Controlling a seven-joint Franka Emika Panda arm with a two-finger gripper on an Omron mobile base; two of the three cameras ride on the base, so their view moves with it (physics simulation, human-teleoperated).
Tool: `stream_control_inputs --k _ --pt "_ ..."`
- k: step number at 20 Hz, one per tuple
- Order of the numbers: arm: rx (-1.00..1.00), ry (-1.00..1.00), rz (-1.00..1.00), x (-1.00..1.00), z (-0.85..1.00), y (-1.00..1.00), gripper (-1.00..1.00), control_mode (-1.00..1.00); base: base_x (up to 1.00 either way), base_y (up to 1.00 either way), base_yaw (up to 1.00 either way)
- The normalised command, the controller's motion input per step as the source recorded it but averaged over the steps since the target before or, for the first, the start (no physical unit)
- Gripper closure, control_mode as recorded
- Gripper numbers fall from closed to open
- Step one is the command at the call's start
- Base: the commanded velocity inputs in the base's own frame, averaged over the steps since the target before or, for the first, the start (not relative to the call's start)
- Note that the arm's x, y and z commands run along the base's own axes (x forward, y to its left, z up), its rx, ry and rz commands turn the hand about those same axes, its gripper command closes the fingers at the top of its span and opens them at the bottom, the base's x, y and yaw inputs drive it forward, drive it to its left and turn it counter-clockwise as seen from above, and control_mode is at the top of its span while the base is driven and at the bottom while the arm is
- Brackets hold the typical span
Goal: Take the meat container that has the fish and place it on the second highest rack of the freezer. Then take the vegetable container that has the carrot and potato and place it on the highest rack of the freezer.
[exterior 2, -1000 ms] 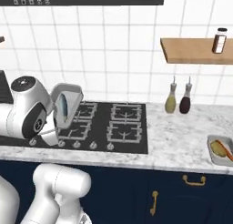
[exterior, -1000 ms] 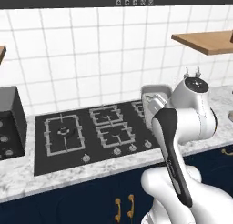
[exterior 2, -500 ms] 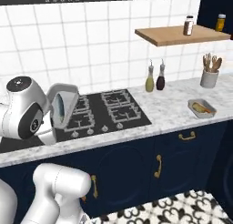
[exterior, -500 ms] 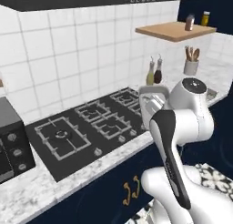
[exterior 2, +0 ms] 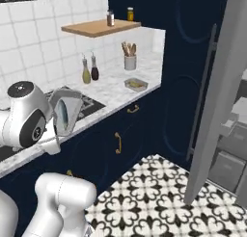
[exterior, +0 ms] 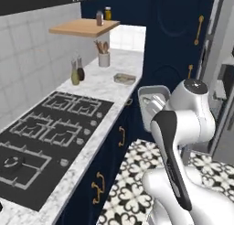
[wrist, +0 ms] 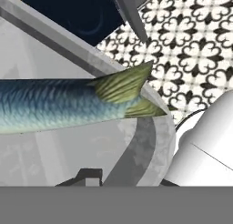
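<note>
We hold the meat tray (exterior: 153, 105) by its rim in the clenched gripper (wrist: 93, 175), off the bench (exterior: 98, 98), so we can carry it. The fish (wrist: 68, 104) lies just above the gripper. The freezer (exterior 2: 241, 130) waits far right, door open.

fish (wrist: 59, 104) head cut off by hand view's left edge. gripper fingertips barely visible at the bottom, grip contact can't be made out. freezer (exterior 2: 236, 130) racks cut off at right edge. vegetable container (exterior: 124, 78) contents too small to tell.
</note>
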Motion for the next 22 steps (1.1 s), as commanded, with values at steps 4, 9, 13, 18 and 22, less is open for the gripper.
stream_control_inputs --k 4,9,13,18,22 --pt "0.0 0.0 0.0 0.0 0.0 0.0 1.0 1.0 -0.83 -0.02 -0.71" --pt "0.0 0.0 0.0 0.0 0.0 0.0 1.0 1.0 -0.33 -0.78 -0.43" --pt "0.0 0.0 0.0 0.0 0.0 0.0 1.0 1.0 0.1 -1.0 -0.26" --pt "0.0 0.0 0.0 0.0 0.0 0.0 1.0 1.0 0.31 -0.96 -0.12" --pt "0.0 0.0 0.0 0.0 0.0 0.0 1.0 1.0 0.56 -0.61 -0.07"
